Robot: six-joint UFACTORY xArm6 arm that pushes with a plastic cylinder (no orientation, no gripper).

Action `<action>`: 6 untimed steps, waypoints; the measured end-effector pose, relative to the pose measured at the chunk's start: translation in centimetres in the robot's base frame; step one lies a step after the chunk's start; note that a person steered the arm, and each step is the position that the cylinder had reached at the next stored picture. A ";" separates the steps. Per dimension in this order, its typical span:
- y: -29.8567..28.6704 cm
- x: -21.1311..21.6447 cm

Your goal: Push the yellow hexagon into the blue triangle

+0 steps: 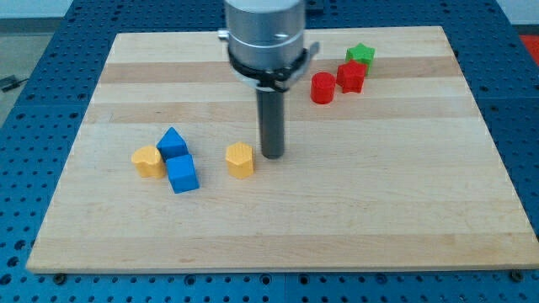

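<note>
The yellow hexagon (240, 159) sits on the wooden board (354, 210) a little left of centre. The blue triangle (172, 142) lies further to the view's left, touching a blue cube (182, 174) below it and a yellow heart-like block (148, 161) at its left. My tip (272, 155) rests on the board just to the right of the yellow hexagon, with a small gap between them. The hexagon lies between my tip and the blue triangle.
A red cylinder (322, 87), a red block (351, 77) and a green star-like block (360, 55) cluster at the view's upper right. The arm's grey housing (265, 38) hangs over the board's top middle.
</note>
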State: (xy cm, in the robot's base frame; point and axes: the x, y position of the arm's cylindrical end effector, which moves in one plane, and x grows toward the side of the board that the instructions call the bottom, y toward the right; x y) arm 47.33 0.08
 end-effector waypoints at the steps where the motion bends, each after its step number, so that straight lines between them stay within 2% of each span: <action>1: 1.0 2.1; 3: -6.8 0.8; 6: -9.3 -1.1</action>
